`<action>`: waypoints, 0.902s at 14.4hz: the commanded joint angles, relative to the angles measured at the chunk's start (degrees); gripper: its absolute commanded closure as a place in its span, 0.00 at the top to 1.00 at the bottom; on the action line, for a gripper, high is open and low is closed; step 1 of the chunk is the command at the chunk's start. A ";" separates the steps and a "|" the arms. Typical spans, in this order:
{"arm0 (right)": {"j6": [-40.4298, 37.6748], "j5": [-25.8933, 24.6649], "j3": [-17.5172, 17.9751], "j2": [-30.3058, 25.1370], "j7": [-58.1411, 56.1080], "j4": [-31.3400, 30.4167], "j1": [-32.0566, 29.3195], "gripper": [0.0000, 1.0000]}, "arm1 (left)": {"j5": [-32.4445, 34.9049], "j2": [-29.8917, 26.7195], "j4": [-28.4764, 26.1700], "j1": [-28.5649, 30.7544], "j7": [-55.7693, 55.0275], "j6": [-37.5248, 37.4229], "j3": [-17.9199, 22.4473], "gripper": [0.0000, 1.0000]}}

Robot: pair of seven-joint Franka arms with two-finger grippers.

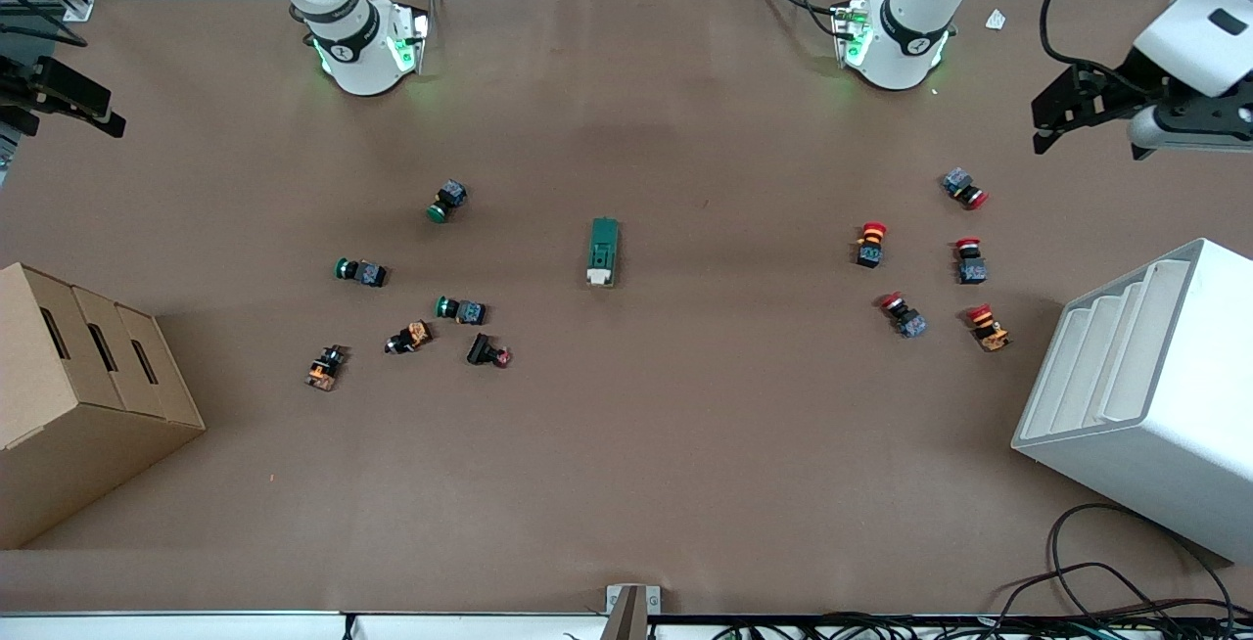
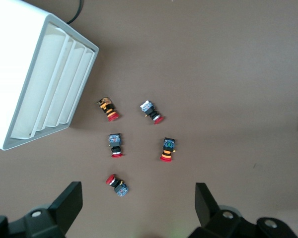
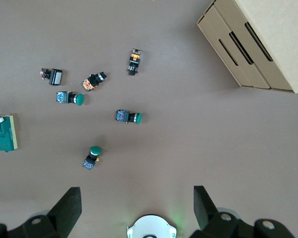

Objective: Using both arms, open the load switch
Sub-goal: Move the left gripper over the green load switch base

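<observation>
Currently | load switch [image 1: 603,251] untouched mid-table | left gripper [image 2: 139,208] spread, aloft | right gripper [image 3: 137,208] spread, aloft

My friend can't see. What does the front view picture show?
A small dark green load switch lies in the middle of a brown table, untouched. Green-capped push buttons lie scattered toward the right arm's end, red-capped push buttons toward the left arm's end. The left gripper hangs open above the red ones; the right gripper waits near a cardboard box.

Even overhead light fell on the brown counter [image 1: 626,464]; shadows were short and soft, glare absent, focus sharp.
</observation>
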 commanded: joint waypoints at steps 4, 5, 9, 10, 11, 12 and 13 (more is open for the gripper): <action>0.15 -0.43 0.49 -1.74 0.37 -1.38 -0.01 1.00 | 0.72 0.48 0.81 -0.45 -0.62 -0.87 -0.84 1.00; 0.15 -0.43 0.49 -1.66 0.46 -1.30 -0.10 1.00 | 0.63 1.09 1.07 -0.89 -0.97 -0.52 -1.10 1.00; 0.24 -0.43 0.49 -1.48 0.46 -0.77 -0.10 1.00 | 1.42 6.52 2.48 -5.80 -16.40 0.70 -7.50 1.00; 0.33 -0.34 0.41 -1.48 0.46 -0.24 -0.18 1.00 | 1.51 7.15 2.31 -7.38 -19.48 2.28 -8.82 1.00; -0.02 -0.34 0.41 -1.04 0.37 1.15 -0.19 1.00 | 1.59 8.20 1.87 -9.49 -22.74 3.51 -9.71 1.00; -0.11 -0.25 0.49 -1.04 0.46 1.34 -0.19 1.00 | 3.68 9.69 1.95 -12.38 -25.81 3.87 -10.24 1.00; -0.02 -0.25 0.41 -0.87 0.55 1.60 -0.27 1.00 | 8.23 11.45 1.95 -16.50 -29.15 4.66 -10.68 1.00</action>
